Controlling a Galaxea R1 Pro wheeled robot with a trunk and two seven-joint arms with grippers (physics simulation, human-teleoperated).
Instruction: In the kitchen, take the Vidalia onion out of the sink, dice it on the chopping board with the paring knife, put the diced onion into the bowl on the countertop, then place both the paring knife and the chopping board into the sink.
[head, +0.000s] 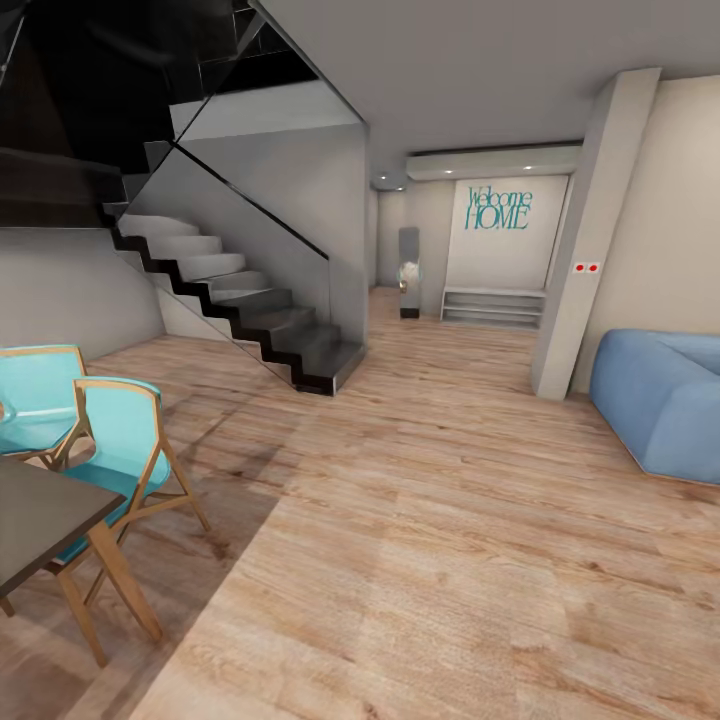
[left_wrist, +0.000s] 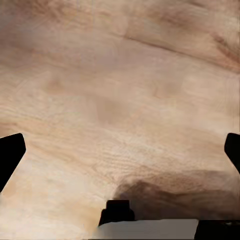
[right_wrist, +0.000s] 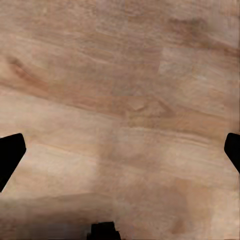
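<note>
1. Kitchen, sink, onion, knife, board and bowl are nowhere in these views — the robot stands in an open living area, so I judge the task is at the travel stage with nothing yet handled.

2. Wood floor (head: 420, 560) runs ahead toward a hallway with a "Welcome HOME" sign (head: 498, 208). A wrong heading is the first risk: nothing here marks where the kitchen lies, and a drive down that hall may waste the approach.

3. Dark desk (head: 40, 515) sits low at the robot's left, with two teal chairs (head: 120, 440) just beside it. A turn to the left could clip a chair leg or the desk corner with the base or left arm.

4. Stairs (head: 250, 305) rise at centre-left, their lowest step jutting onto the floor; a glass-like panel flanks them and would be easy to misjudge, so a close pass risks a bump.

5. Blue sofa (head: 660, 400) and a grey pillar (head: 590, 240) narrow the right side — swinging wide that way could scrape either.

6. Left tool (left_wrist: 120, 150) and right tool (right_wrist: 120, 150) both point down at bare floor, fingers spread wide apart at the frame edges and holding nothing. Arms hanging low could catch furniture in transit.
</note>
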